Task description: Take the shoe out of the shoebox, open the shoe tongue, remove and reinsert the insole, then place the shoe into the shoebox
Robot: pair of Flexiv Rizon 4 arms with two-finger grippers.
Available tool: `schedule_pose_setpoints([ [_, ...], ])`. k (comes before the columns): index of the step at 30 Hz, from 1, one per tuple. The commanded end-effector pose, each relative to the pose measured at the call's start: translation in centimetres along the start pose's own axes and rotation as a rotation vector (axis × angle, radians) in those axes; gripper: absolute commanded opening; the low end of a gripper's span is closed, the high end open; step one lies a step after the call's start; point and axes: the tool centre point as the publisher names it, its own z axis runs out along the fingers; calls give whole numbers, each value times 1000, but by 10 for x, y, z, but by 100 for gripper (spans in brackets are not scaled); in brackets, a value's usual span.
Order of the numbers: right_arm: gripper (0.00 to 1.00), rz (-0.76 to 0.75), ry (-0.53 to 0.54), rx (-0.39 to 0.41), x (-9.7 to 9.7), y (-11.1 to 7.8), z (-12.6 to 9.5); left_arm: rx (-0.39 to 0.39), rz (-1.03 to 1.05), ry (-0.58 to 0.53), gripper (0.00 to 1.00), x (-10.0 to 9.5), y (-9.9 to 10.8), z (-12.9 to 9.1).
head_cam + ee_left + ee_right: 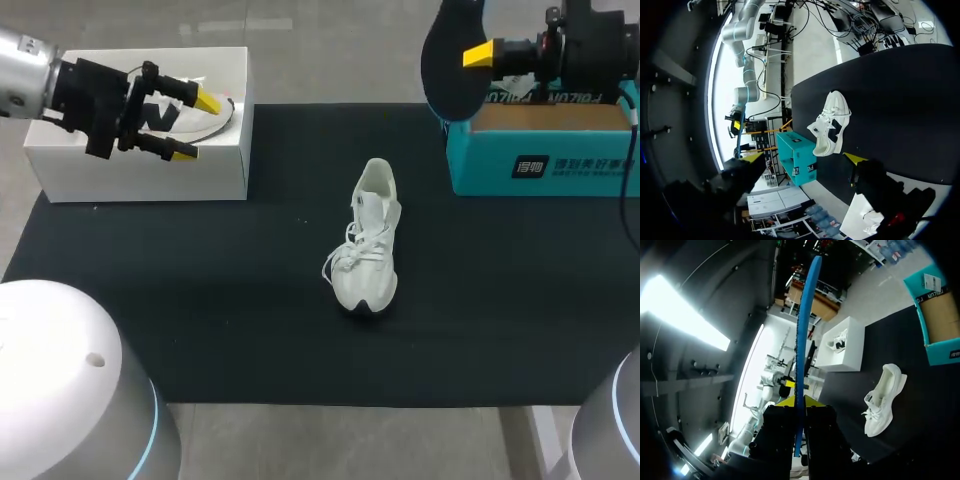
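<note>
A white lace-up shoe (pixel 370 240) lies on the black mat (pixel 200 300) near the table's middle, also seen in the left wrist view (pixel 831 125) and the right wrist view (pixel 882 400). My right gripper (pixel 476 55) is raised above the open teal shoebox (pixel 540 150) and is shut on the insole (pixel 450 60), which is dark from above. In the right wrist view the insole (pixel 802 340) stands edge-on and blue between the fingers of that gripper (pixel 799 402). My left gripper (pixel 195 125) hangs open over the white box (pixel 140 165), holding nothing.
The white box at the back left holds another white shoe with dark markings (pixel 165 115). The teal shoebox (pixel 797 155) stands at the back right corner of the mat. Two rounded white robot bases (pixel 70 390) rise at the near corners.
</note>
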Motion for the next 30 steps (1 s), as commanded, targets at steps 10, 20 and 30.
schedule_pose_setpoints([
  [10,0,-210,-68,27,12,18,6,-14,-41,41,100,7,10,-2],
  [20,0,-460,-124,-21,29,36,12,-14,-41,41,100,7,10,-2],
  [30,0,-460,-124,-21,29,36,12,-14,-41,41,100,7,10,-2],
])
